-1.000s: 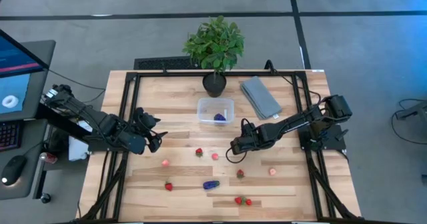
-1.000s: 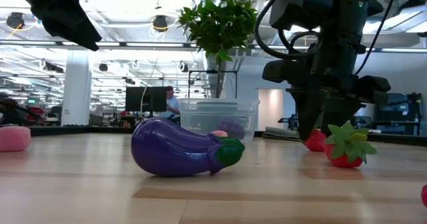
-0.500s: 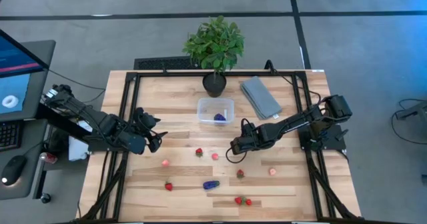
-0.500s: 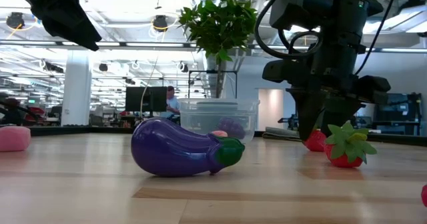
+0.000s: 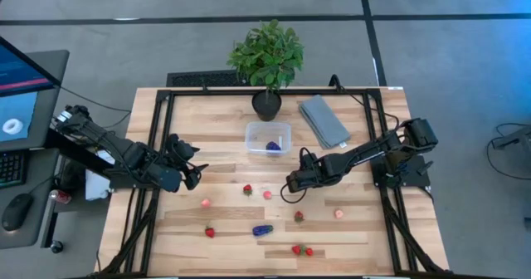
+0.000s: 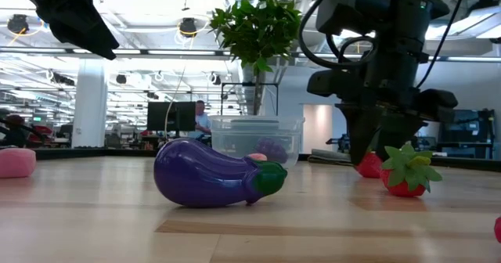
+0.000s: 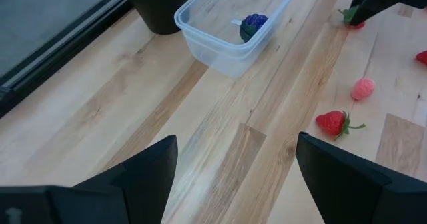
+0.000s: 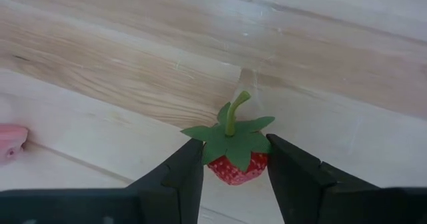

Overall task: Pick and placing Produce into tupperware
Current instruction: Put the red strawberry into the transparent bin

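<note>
The clear tupperware (image 5: 268,139) stands on the table in front of the plant pot, with a dark purple grape bunch (image 7: 252,24) inside. Toy produce lies scattered on the wood: strawberries (image 5: 247,190) (image 5: 210,232) (image 5: 299,217), pink round pieces (image 5: 267,195) (image 5: 206,203) and a purple eggplant-shaped piece (image 6: 215,173). My right gripper (image 5: 290,186) is low over the table's middle, shut on a strawberry (image 8: 233,159). My left gripper (image 5: 192,173) hangs open above the table's left part, touching nothing. My right gripper pinches the strawberry by the two sides of its red body (image 8: 248,164), one finger (image 8: 183,177) on each side. The fingers come from above, pointing down. The green top and stem face up. The strawberry (image 6: 368,165) sits at table height; whether it is lifted clear I cannot tell.
A leafy plant in a black pot (image 5: 266,105) stands at the far edge, with a folded grey cloth (image 5: 323,119) to its right. Two more strawberries (image 5: 302,250) lie near the front edge and a pink piece (image 5: 338,214) to the right. Bare wood lies between the tupperware and the produce.
</note>
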